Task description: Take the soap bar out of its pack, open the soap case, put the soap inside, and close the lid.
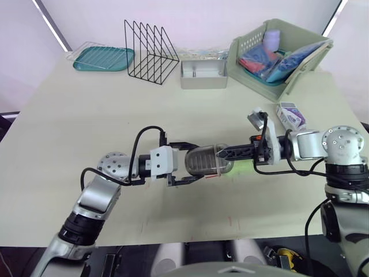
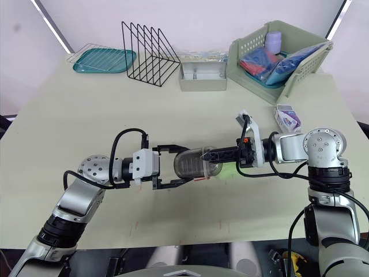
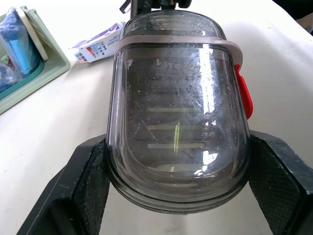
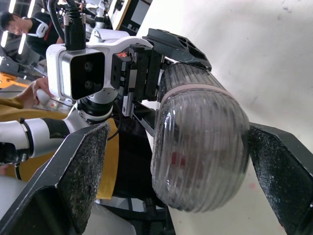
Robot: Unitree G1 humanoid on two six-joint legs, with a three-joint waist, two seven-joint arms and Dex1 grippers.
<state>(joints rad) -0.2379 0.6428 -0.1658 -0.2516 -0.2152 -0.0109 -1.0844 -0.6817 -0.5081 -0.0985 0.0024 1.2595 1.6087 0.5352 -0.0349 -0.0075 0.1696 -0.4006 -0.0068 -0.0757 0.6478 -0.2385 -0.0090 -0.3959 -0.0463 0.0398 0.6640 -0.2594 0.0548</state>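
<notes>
The smoky translucent oval plastic soap case (image 1: 203, 161) sits just below frame centre over the pale desk (image 1: 86, 115), long axis left to right, its left end pinched by the left hand (image 1: 199, 163) while the right hand (image 1: 220, 160), spread, straddles the right end.

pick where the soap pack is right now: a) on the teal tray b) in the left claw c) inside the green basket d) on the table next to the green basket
d, the soap pack lies flat on the table, just off the front corner of the green basket.
</notes>
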